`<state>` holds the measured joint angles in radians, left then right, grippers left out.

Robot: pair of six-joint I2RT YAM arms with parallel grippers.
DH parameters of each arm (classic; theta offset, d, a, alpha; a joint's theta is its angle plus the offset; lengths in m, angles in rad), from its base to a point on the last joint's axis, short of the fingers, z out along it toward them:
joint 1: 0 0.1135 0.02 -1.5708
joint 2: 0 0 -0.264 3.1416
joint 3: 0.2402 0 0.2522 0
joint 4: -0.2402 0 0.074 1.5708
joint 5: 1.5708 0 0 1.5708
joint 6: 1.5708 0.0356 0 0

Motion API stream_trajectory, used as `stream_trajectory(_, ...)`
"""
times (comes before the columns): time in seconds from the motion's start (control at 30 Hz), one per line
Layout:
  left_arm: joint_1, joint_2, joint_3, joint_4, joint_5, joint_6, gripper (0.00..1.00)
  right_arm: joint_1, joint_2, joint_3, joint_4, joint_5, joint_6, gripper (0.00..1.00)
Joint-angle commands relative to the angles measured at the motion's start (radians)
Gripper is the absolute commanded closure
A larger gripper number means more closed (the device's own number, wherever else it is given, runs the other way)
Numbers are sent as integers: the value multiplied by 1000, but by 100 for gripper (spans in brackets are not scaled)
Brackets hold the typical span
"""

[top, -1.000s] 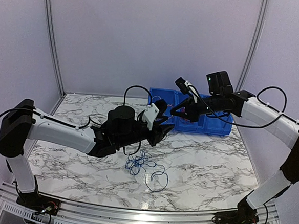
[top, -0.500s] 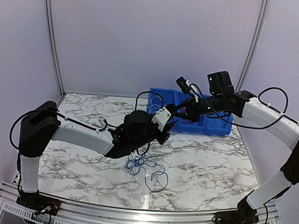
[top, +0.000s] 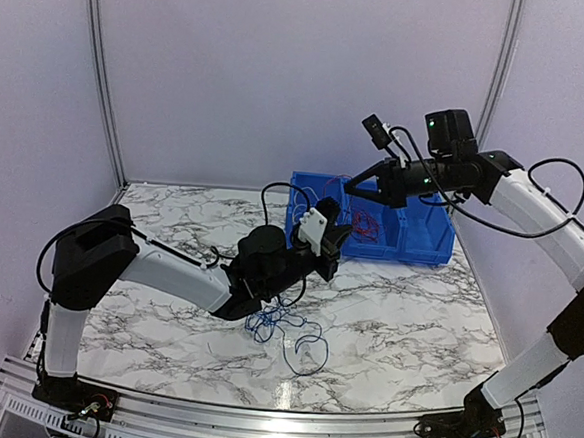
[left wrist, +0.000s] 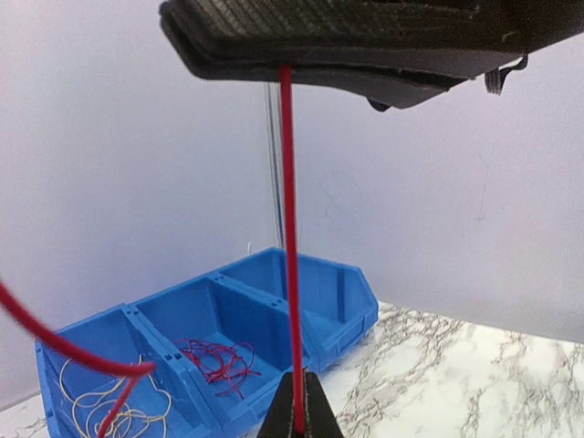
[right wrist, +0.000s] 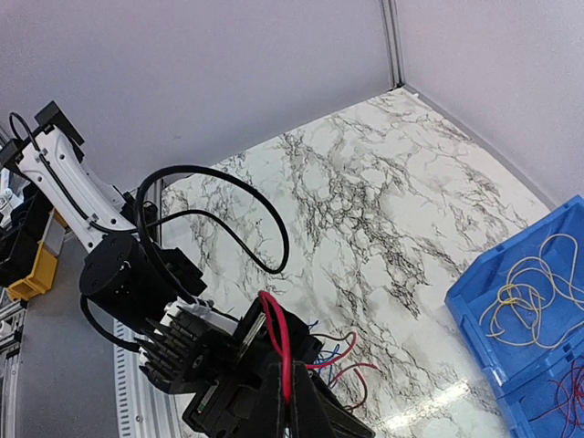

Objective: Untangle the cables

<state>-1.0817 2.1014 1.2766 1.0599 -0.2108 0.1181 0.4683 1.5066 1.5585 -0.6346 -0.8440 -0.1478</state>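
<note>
Left wrist view has my left pincer [left wrist: 297, 420] at its bottom edge, tips pressed together on a red cable [left wrist: 290, 246]. From there the cable runs straight and taut up to my right pincer [top: 354, 186], whose dark underside fills the top of that view; it is clamped narrow on the same strand. So the cable's long axis is the line between my two pincers, steeply upward and a little toward the blue bins [top: 415, 250], with the right pincer the higher one, over the bins. A slack red tail curls off beside the left pincer.

The remaining bunch of cables [top: 282, 329], all blue, lies on the table [top: 425, 319] just below my left pincer and on its near side, so the left arm is much the nearer to it. I judge the next move turns on that: the right draws away along the strand while the left holds it clear of the bunch, heading for the middle compartment where red strands already lie.

A second ago my left pincer stood open and further left, apart from the strand; it has swung in toward the right one and shut. My right pincer, closed throughout, has risen from beside the bins' wall to above it. The bunch has hardly shifted.
</note>
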Motion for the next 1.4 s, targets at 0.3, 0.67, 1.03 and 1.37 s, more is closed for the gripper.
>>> stream_trajectory(0.3, -14, 101, -84, -91, -2, -56, 94, -42, -8, 176, 88, -99, 40, 100)
stream_trajectory(0.67, -17, 73, -146, -88, -22, -75, 68, -227, 32, 226, 206, -136, 112, 100)
stream_trajectory(1.03, -66, -86, -263, -72, -36, -101, 64, -296, 205, 192, 271, 23, -22, 100)
stream_trajectory(1.37, -144, -255, -389, -67, -74, -106, 63, -334, 351, 193, 359, 66, -22, 100)
